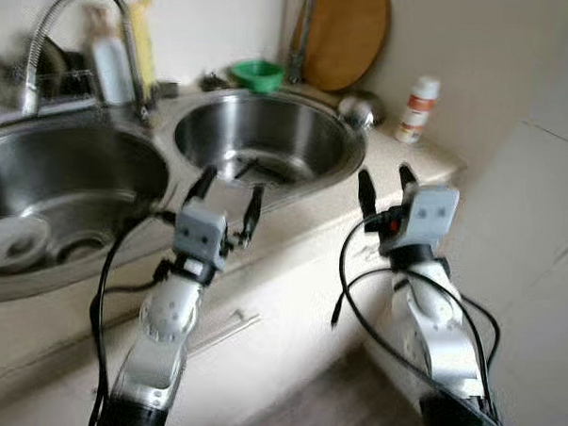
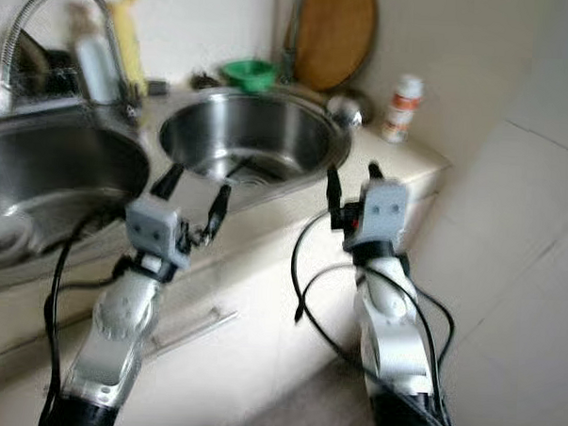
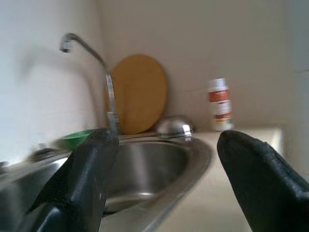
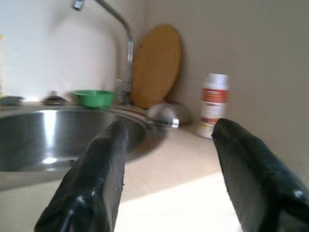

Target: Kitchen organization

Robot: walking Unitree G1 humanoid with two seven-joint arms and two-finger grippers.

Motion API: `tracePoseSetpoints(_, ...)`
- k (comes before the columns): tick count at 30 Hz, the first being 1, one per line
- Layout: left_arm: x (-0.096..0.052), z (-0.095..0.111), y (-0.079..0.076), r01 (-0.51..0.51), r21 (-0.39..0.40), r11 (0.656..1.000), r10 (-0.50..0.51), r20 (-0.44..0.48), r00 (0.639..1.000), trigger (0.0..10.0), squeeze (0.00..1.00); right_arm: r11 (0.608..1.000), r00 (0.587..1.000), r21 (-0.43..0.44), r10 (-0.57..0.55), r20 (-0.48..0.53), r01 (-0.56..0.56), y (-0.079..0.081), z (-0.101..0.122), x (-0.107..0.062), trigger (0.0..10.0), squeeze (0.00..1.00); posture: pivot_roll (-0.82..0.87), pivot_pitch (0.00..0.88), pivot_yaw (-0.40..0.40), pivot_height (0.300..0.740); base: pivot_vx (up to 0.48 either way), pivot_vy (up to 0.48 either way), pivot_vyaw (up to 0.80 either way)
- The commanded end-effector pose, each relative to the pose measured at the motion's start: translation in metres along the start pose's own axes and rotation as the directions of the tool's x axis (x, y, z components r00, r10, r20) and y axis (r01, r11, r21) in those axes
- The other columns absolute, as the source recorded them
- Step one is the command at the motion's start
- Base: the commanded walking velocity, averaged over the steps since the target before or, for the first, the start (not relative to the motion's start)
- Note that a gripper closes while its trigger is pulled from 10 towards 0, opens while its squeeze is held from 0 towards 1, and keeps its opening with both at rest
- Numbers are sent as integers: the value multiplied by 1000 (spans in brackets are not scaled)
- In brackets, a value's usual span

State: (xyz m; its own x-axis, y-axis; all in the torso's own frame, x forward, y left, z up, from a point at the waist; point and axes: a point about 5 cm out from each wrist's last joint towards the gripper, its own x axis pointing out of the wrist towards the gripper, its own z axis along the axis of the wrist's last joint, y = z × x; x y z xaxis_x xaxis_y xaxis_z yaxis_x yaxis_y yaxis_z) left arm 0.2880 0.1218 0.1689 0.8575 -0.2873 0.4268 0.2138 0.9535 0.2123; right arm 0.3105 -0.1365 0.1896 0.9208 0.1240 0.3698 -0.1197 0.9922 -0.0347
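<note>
While both arms reach toward the round sink, the left hand hovers at its front rim, fingers spread and empty; the right hand, also open and empty, sits right of the sink, with a bottle beyond on the worktop

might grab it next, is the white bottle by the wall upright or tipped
Upright: the white bottle stands on its base on the counter, cap up.
</note>
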Motion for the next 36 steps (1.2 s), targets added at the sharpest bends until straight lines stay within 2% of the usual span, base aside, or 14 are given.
tracePoseSetpoints(1, 3, 4, -4, 13, -3, 1000, -13, 17, 1000, 10000, 0, 1000, 1000, -18, -15, 22, 16, -3, 6, 2, 10000, 0, 62, 0, -29, 740, 0, -480, -800)
tracePoseSetpoints(4, 3, 3, -4, 13, -6, 1000, -12, 10, 1000, 10000, 0, 1000, 1000, -19, -16, 19, 17, -4, 6, 1, 10000, 0, 63, 0, -31, 740, 0, 0, -800)
tracePoseSetpoints(17, 1, 4, -4, 18, -12, 1000, -17, 23, 1000, 10000, 0, 998, 999, -42, -45, -10, 45, -12, 2, -5, 10000, 0, 55, 0, -28, 740, 0, -421, -800)
tracePoseSetpoints(21, 2, 1, -5, 26, -14, 1000, -26, -4, 1000, 10000, 0, 997, 998, -50, -56, -19, 55, -14, 0, -7, 10000, 0, 54, 0, -27, 740, 0, -210, -800)
tracePoseSetpoints(25, 1, 3, -5, 18, -22, 1000, -18, 22, 1000, 10000, 0, 997, 998, -54, -60, -22, 58, -15, 0, -7, 10000, 0, 51, 0, -26, 740, 0, -375, -800)
tracePoseSetpoints(29, 1, -1, -4, 19, -31, 999, -20, -16, 1000, 10000, 0, 996, 997, -61, -65, -28, 63, -17, -1, -9, 10000, 0, 51, 0, -26, 740, 0, -120, -800)
tracePoseSetpoints(31, 1, 0, -5, 27, -16, 1000, -27, -8, 1000, 10000, 0, 996, 997, -64, -66, -30, 64, -17, -1, -9, 10000, 0, 52, 0, -27, 740, 0, -480, -800)
tracePoseSetpoints(34, 0, 2, -4, 20, -36, 999, -19, 15, 1000, 10000, 0, 995, 997, -70, -68, -34, 66, -18, -2, -10, 10000, 0, 52, 0, -27, 740, 0, -269, -800)
tracePoseSetpoints(36, 0, -1, -5, 23, -13, 1000, -23, -13, 1000, 10000, 0, 995, 997, -74, -70, -37, 67, -19, -3, -11, 10000, 0, 51, 0, -27, 740, 0, 0, -800)
